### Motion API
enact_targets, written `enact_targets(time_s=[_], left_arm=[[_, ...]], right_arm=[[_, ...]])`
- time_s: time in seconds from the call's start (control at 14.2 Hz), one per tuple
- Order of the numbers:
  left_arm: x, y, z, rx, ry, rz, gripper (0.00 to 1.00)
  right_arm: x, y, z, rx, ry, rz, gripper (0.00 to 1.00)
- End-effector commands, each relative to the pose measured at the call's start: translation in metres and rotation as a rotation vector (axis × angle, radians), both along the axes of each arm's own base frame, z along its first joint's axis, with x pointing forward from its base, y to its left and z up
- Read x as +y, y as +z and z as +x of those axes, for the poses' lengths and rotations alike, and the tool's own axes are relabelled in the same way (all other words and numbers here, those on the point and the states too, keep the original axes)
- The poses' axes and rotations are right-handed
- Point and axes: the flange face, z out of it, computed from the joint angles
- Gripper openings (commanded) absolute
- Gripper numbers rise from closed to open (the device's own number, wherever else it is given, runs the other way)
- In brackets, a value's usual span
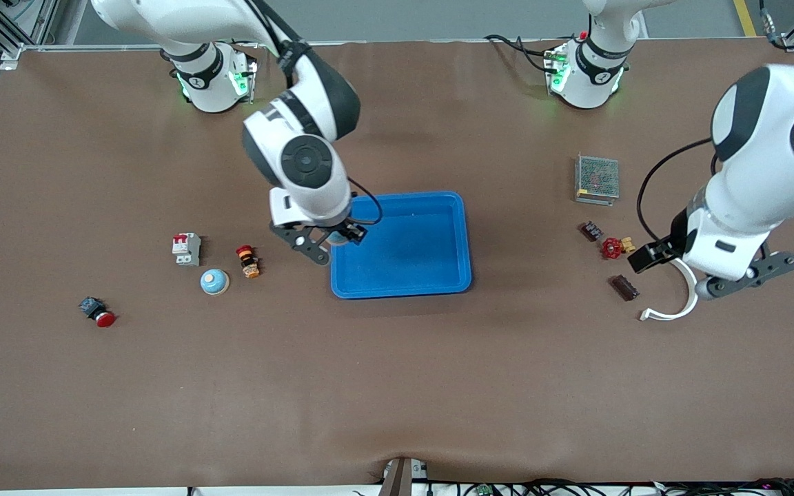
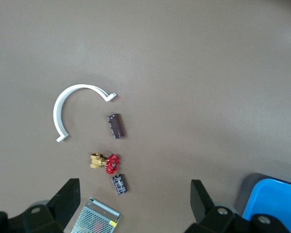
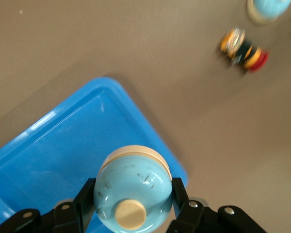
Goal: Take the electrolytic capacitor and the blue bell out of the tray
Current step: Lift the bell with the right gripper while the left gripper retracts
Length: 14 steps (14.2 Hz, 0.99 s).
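My right gripper [image 1: 333, 240] is shut on a light blue bell [image 3: 133, 191] with a cream knob, held over the edge of the blue tray [image 1: 462, 241] toward the right arm's end. A second blue bell [image 1: 214, 281] sits on the table. Two dark capacitors [image 1: 591, 231] [image 1: 624, 287] lie toward the left arm's end; both show in the left wrist view [image 2: 119, 184] [image 2: 116, 126]. My left gripper [image 1: 704, 275] is open and empty, up over the table beside them.
A white curved clip [image 1: 676, 303], a red-handled brass valve [image 1: 613, 248] and a metal mesh box [image 1: 597, 179] lie near the capacitors. A circuit breaker [image 1: 187, 248], a red-orange button [image 1: 248, 260] and a red push button [image 1: 98, 312] lie toward the right arm's end.
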Motion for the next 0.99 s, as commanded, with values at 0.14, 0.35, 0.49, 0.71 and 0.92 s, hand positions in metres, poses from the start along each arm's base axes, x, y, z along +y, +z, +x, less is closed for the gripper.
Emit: enact_targets(time_s=[0.14,0.35,0.49,0.71,0.92], left_arm=[[0.019,0.050,-0.041,-0.015,-0.139,0.036,1.00],[0.035,0.065,-0.051,0.005,-0.173,-0.025,1.00],[0.043,0.077,-0.056,-0.008,-0.186,-0.025,1.00],[0.060,0.089,-0.059,0.021,-0.259,-0.053,1.00],[0.067,0.102,-0.060,0.038,-0.327,-0.058,1.00]], right_arm=[[-0.091,0.020,0.041,0.007,0.223,0.049,0.00],[-0.147,0.023,0.057,0.006,0.383,0.050,0.00],[-0.183,0.026,0.067,0.008,0.480,0.059,0.00],[-0.221,0.028,0.071,0.012,0.616,0.033,0.00],[-0.256,0.030,0.076,0.011,0.713,0.028,0.00]])
